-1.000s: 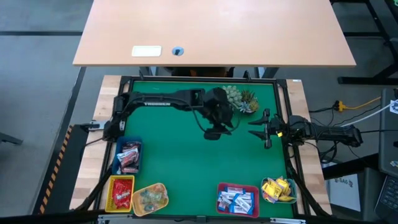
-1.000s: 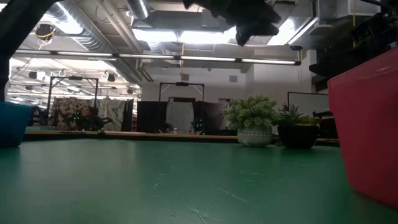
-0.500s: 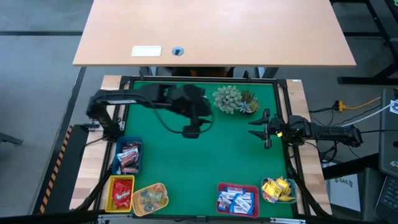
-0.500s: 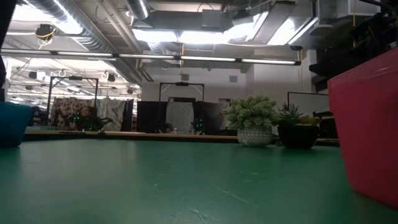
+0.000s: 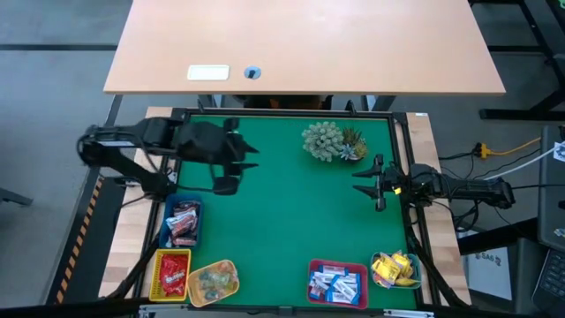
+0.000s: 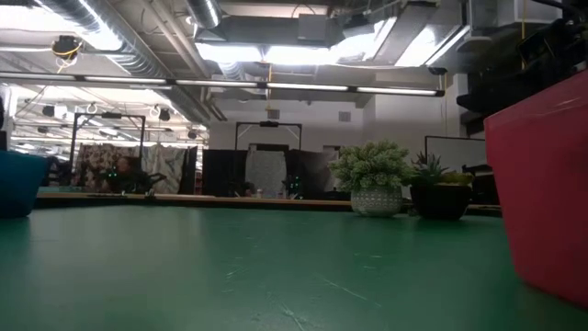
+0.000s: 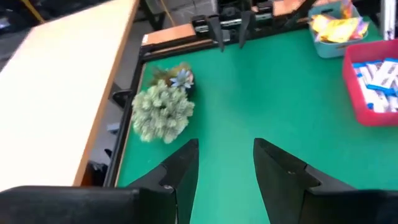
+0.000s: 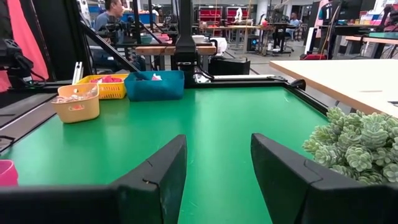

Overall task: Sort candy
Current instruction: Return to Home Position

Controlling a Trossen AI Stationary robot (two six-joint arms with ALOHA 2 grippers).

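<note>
All candy I see lies in trays along the table's near edge. Dark red/brown sweets (image 5: pixel 183 221) fill a blue tray, red ones (image 5: pixel 173 275) a yellow tray, clear ones (image 5: pixel 213 280) a tan bowl. Blue-and-white sweets (image 5: pixel 336 284) fill a pink tray and yellow ones (image 5: pixel 395 268) a blue tray. My left gripper (image 5: pixel 227 186) (image 7: pixel 227 154) hangs open above the table's left part, beyond the blue tray. My right gripper (image 5: pixel 371 185) (image 8: pixel 217 149) is open at the right edge, pointing left.
A spiky green plant (image 5: pixel 330 141) (image 7: pixel 163 113) stands in its pot near the far edge, right of centre. In the low view the pink tray's wall (image 6: pixel 542 184) fills the right side. Green mat (image 5: pixel 291 221) lies bare between the arms. A wooden desk (image 5: pixel 305 44) stands beyond the table.
My left arm has swung from beside the plant toward the table's left edge, folding back, and its gripper has passed out of the low view's top. The right arm and the trays have stayed put.
</note>
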